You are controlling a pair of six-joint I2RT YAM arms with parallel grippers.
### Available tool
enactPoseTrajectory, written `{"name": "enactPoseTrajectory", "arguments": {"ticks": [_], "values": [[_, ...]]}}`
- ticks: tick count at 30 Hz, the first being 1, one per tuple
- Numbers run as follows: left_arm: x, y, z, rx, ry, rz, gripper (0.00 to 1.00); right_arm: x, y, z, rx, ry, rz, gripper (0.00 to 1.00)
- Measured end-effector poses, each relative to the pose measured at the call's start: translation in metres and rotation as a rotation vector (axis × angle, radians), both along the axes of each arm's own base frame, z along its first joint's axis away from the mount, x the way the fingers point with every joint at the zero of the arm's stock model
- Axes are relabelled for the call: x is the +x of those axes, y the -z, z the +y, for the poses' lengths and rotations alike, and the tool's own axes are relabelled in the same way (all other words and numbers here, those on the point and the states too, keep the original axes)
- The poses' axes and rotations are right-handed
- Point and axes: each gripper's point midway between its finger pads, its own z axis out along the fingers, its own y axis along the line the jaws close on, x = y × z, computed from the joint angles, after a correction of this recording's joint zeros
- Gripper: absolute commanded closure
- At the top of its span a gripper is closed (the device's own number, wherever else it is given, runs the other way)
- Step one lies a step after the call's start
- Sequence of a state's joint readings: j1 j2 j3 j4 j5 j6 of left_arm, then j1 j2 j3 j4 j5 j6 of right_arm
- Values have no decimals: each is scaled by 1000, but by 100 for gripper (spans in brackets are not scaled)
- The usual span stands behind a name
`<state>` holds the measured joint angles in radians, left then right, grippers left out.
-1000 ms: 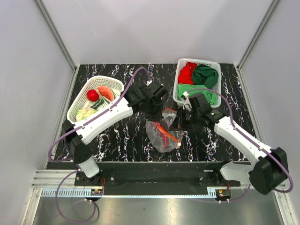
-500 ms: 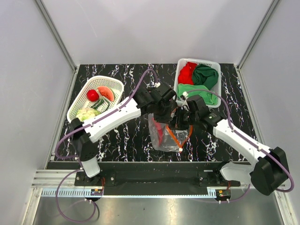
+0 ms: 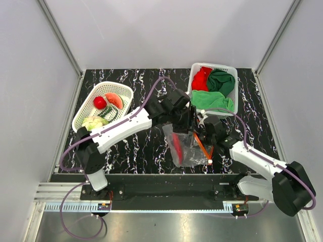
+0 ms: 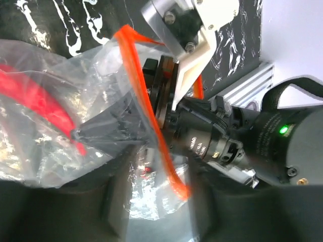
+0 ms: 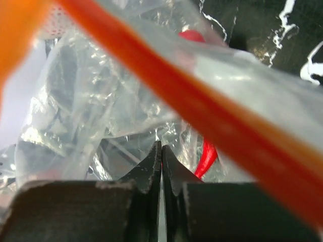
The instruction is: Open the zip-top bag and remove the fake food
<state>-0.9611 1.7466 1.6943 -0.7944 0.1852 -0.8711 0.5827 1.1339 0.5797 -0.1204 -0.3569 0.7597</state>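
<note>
The bag [image 3: 189,151] is found at the centre of the top view, between the two arms, with its strip [image 3: 202,146] on the 3 o'clock side. The right gripper [image 5: 160,154] is shut inside the bag, its fingers well past the strip. The left gripper [image 4: 156,206] is seen with its jaws apart, a run of strip and a fold of film lying between them, not yet pinched by the look of it. A red piece [image 4: 43,93] is seen inside the bag; other food [image 3: 107,103] lies in the basket [image 3: 83,115] at 10 o'clock. For this step, the left jaws are best closed on one lip only, close to the strip. The lips should then be drawn apart toward 9 and 3 o'clock — slowly, so that neither film slips.
</note>
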Motion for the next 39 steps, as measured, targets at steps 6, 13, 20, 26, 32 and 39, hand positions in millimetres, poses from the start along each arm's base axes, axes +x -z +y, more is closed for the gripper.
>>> {"name": "enactPoseTrajectory", "arguments": {"ticks": [6, 13, 20, 26, 32, 39], "values": [[-7, 8, 38, 10, 3, -37, 37, 2, 2, 2, 18, -5, -33, 93], [5, 22, 136, 33, -183, -57, 53, -2, 10, -1, 9, -16, -34, 92], [-15, 93, 151, 127, -163, 52, 52, -5, 25, 3, -7, -53, 9, 90], [-11, 149, 130, 134, -142, 163, 40, -10, 35, 4, -15, -81, 49, 88], [-1, 177, 114, 135, -119, 189, 45, -13, 39, 6, -15, -105, 56, 87], [0, 197, 110, 155, -70, 207, 46, -14, 53, 9, -28, -129, 96, 84]]}}
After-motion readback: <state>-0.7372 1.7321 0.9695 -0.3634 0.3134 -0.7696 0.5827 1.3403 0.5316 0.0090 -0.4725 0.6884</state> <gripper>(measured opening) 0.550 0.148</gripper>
